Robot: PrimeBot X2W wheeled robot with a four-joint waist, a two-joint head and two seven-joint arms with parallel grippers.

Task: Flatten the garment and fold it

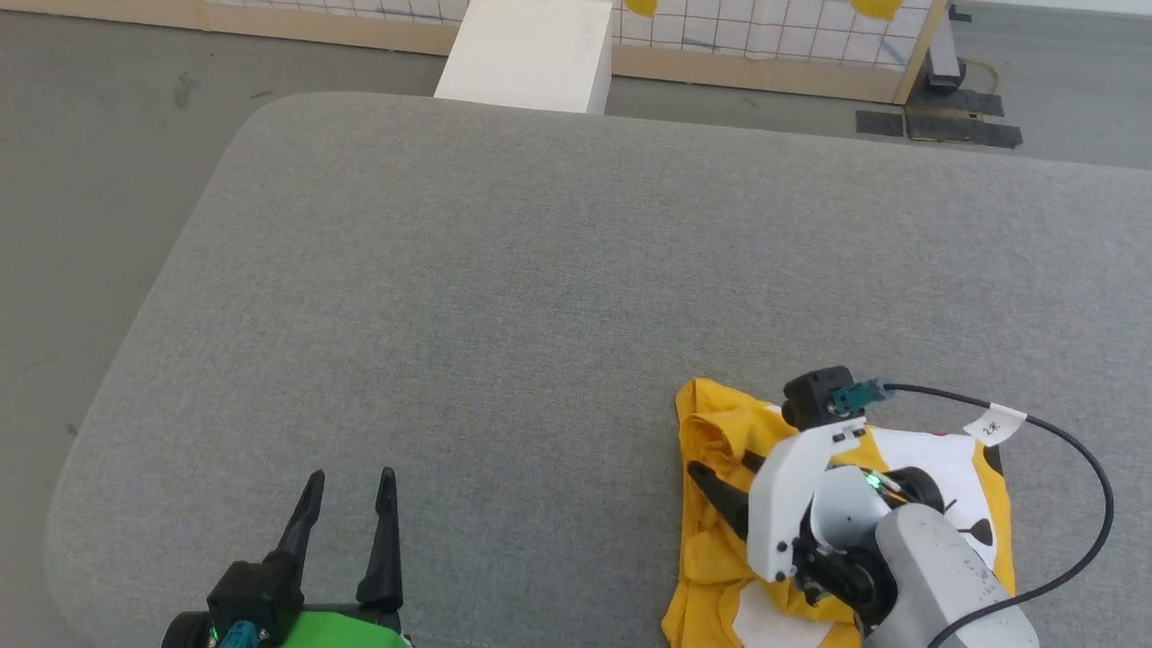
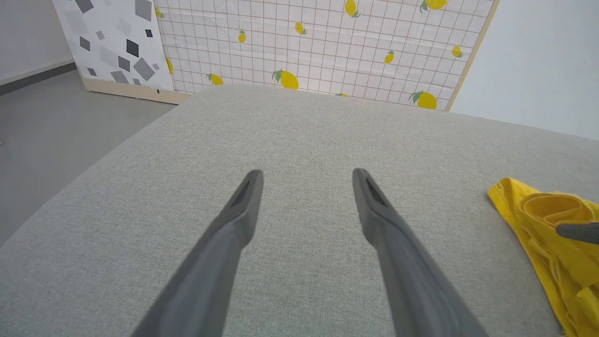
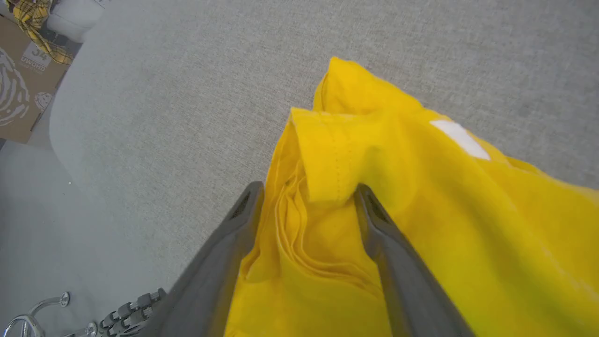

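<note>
Flattening done: garment (image 1: pixel 711 432) roughly folded near right, right gripper (image 3: pixel 307 187) jaws released astride a fold, left gripper (image 1: pixel 351 474) jaws spread, idle; you next need an edge pinch.

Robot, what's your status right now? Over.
Left end effector open above grey cushion. Right end effector open, astride a fold of the yellow T-shirt. Shirt roughly folded, mostly flat. Nothing blocking.
</note>
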